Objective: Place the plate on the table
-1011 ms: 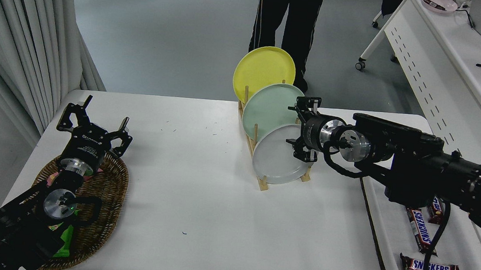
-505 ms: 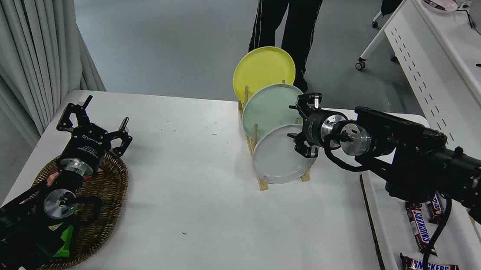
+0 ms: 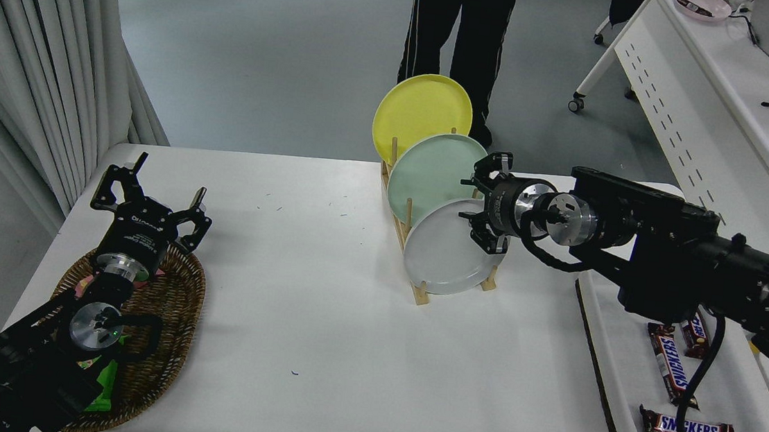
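The light grey plate point(image 3: 444, 252) stands on edge in the front slot of a wooden rack point(image 3: 419, 292) on the white table point(image 3: 317, 349). Behind it stand a mint green plate point(image 3: 430, 171) and a yellow plate point(image 3: 418, 111). My right gripper point(image 3: 483, 202) is open at the grey plate's upper right rim, one finger above the rim and one in front of the plate's face. My left gripper point(image 3: 149, 199) is open and parked at the lower left over a wicker basket point(image 3: 168, 336).
A white tray point(image 3: 621, 376) with Snickers bars point(image 3: 689, 429) lies at the right under my right arm. A person in black trousers point(image 3: 459, 35) stands beyond the table's far edge. A white desk point(image 3: 728, 107) stands at the upper right. Curtains hang at the left.
My right gripper has closed partway at the grey plate's upper right rim. The plates and the left arm have not moved.
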